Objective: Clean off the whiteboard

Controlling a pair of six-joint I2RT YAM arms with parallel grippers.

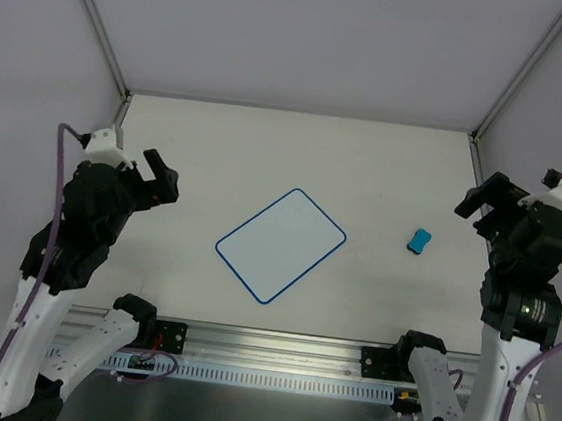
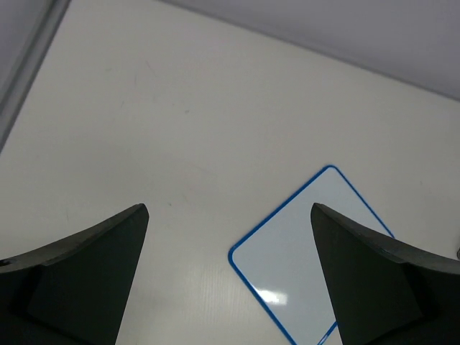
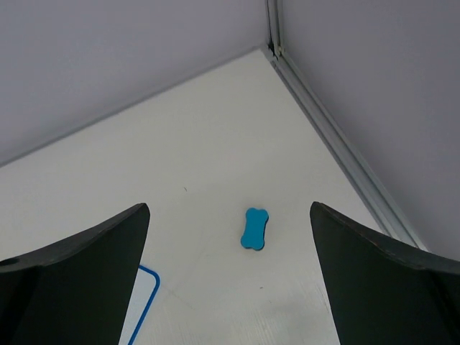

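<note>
The whiteboard lies flat at the table's middle, turned diagonally, its white face bare of marks inside a thin blue border. It also shows in the left wrist view, and one corner shows in the right wrist view. A small blue bone-shaped eraser lies on the table right of the board, also in the right wrist view. My left gripper is open and empty, raised left of the board. My right gripper is open and empty, raised right of the eraser.
Grey walls with aluminium frame posts enclose the white table on the left, back and right. A slotted metal rail runs along the near edge between the arm bases.
</note>
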